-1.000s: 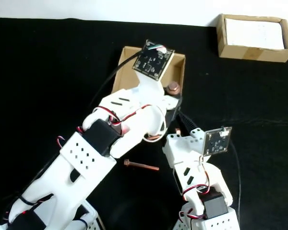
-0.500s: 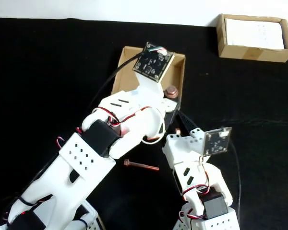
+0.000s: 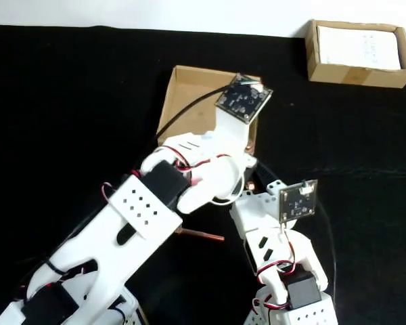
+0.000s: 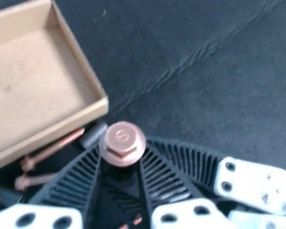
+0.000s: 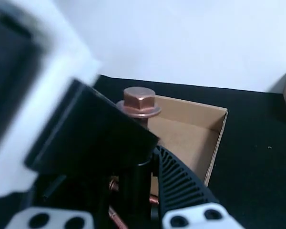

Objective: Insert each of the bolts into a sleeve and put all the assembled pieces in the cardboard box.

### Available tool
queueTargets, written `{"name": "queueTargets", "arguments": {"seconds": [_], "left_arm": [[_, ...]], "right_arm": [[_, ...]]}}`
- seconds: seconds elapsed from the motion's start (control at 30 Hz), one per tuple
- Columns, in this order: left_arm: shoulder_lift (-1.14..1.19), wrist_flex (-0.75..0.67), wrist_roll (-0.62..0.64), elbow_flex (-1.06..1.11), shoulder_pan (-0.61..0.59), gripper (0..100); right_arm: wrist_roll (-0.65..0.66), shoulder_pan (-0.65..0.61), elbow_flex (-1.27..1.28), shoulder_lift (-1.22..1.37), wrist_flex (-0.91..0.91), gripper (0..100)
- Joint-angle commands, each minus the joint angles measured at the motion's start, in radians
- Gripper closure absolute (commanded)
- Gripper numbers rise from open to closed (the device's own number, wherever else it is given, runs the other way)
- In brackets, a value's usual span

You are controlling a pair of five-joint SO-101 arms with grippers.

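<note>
A copper hex-head bolt [image 4: 122, 141] is held upright by the left tool [image 4: 121, 151], whose ribbed black fingers [image 4: 71, 183] are closed against it, just outside a corner of the cardboard box [image 4: 57, 129]. A second bolt [image 4: 50, 149] and a third bolt [image 4: 35, 180] (both lying flat) are seen on the black worktop [image 4: 205, 71] just beside the box's outer wall. The right tool [image 5: 145, 167] is nearly closed.

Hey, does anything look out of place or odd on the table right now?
Yes: a loose bolt lies flat on the black table between the arms, with no sleeve on it and outside the cardboard box. The left gripper holds a second bolt upright by the box corner.
</note>
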Motion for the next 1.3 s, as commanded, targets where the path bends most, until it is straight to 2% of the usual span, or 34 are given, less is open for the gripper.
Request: {"name": "queueTargets", "arguments": {"seconds": [0.0, 0.07, 0.13, 0.23, 0.4, 0.5, 0.63, 0.83, 1.1, 1.27], "left_arm": [[-0.062, 0.152, 0.041, -0.067, -0.024, 77], [-0.087, 0.233, 0.064, -0.087, -0.016, 71], [-0.116, 0.293, 0.064, -0.102, -0.015, 72], [-0.185, 0.351, 0.063, -0.120, -0.024, 78], [-0.403, 0.448, 0.061, -0.114, -0.061, 91], [-0.541, 0.465, 0.060, -0.081, -0.140, 100], [-0.685, 0.448, 0.060, 0.039, -0.320, 99], [-0.823, 0.273, 0.060, 0.463, -0.559, 99], [-1.072, -0.199, 0.061, 1.116, -0.751, 99], [-1.256, -0.405, 0.061, 1.414, -0.837, 99]], "right_arm": [[0.008, 0.001, -0.012, -0.010, -0.018, 99.1], [0.006, 0.013, -0.008, -0.010, -0.018, 99.1], [0.006, 0.028, -0.005, -0.005, -0.018, 99.1], [-0.002, 0.056, -0.013, 0.001, -0.016, 99.1], [-0.158, 0.119, -0.082, 0.058, 0.062, 99.1], [-0.206, 0.156, -0.245, 0.220, 0.096, 99.1], [-0.209, 0.160, -0.541, 0.545, 0.096, 99.1], [-0.207, 0.160, -0.941, 1.036, 0.099, 99.1], [-0.204, 0.157, -1.328, 1.601, 0.111, 99.1], [-0.204, 0.140, -1.609, 1.910, 0.282, 99.1]]}}
